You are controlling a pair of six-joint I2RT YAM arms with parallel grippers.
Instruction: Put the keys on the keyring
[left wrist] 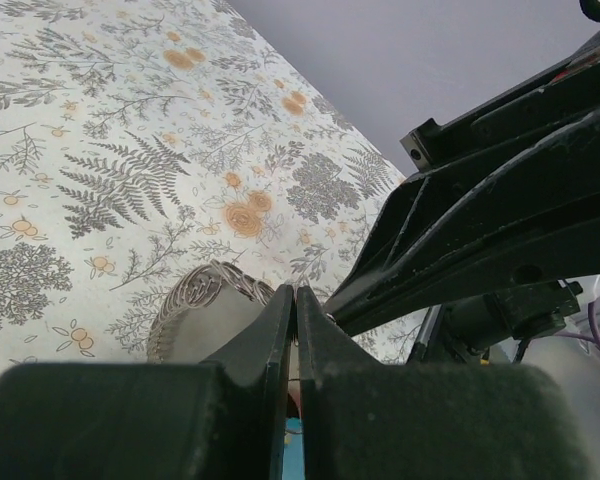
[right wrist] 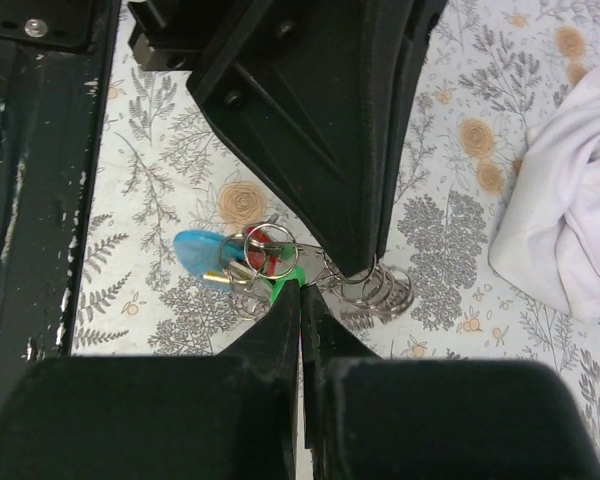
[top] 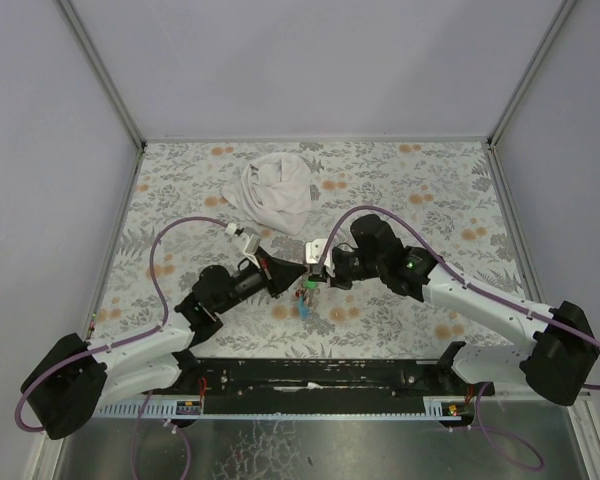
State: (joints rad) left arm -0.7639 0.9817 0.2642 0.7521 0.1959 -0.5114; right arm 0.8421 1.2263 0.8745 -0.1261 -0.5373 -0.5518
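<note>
The floral surface [top: 430,200] fills the floor of the white-walled cell. My 2 arms reach in from its near edge and meet just in front of the middle. A crumpled white cloth [top: 275,190] lies behind them, toward the far side and well apart from the work.

My left pincer [top: 300,268] comes in from the left and my right pincer [top: 314,272] from the right, tips almost touching, both raised a little off the surface. The left one is clenched, its fingers pressed flat together in its own wrist view [left wrist: 293,296]. I cannot tell if anything is pinched between them. The right one [right wrist: 300,296] is clenched too.

Below the 2 tips hangs the keyring [right wrist: 246,262], clear of the surface in 1 small tangle. Its coiled grey loop [right wrist: 378,290] sits right under my left pincer's tip [right wrist: 365,262], and its light-blue piece [right wrist: 195,252] lies at the opposite end.

The keys [top: 303,294] are bunched in that tangle. A red head [right wrist: 265,240] shows inside a thin metal ring. A green head [right wrist: 280,287] sits against my right fingertips, though I cannot tell whether they grip it.
</note>
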